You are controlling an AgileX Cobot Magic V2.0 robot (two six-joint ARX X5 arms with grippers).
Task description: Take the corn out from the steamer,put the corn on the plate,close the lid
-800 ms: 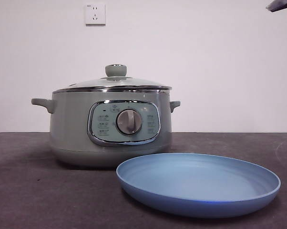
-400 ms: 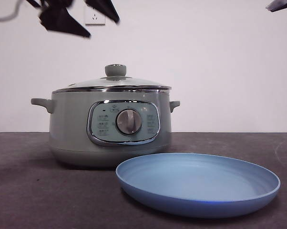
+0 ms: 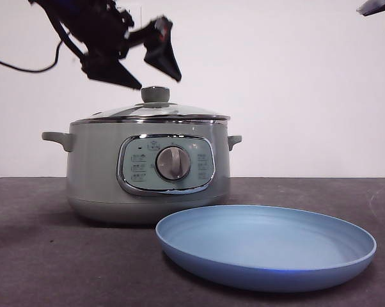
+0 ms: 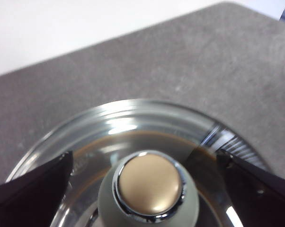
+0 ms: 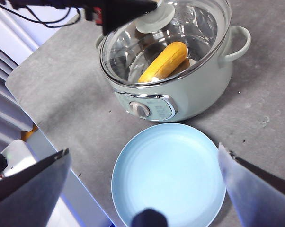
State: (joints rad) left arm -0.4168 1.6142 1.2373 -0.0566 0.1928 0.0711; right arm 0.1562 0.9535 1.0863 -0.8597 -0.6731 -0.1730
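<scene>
Left hand (image 3: 144, 71) hovers spread above the lid (image 3: 155, 110); only the right wrist view shows the corn (image 5: 163, 62) inside the steamer (image 3: 148, 169)

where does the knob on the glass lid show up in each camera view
Front view: the round pale-green knob tops the glass lid, just below the open left gripper.
Left wrist view: low in the picture, between the jaws.
Right wrist view: top, partly behind the left arm.
Shared landmark: the lid's chrome rim.
</scene>
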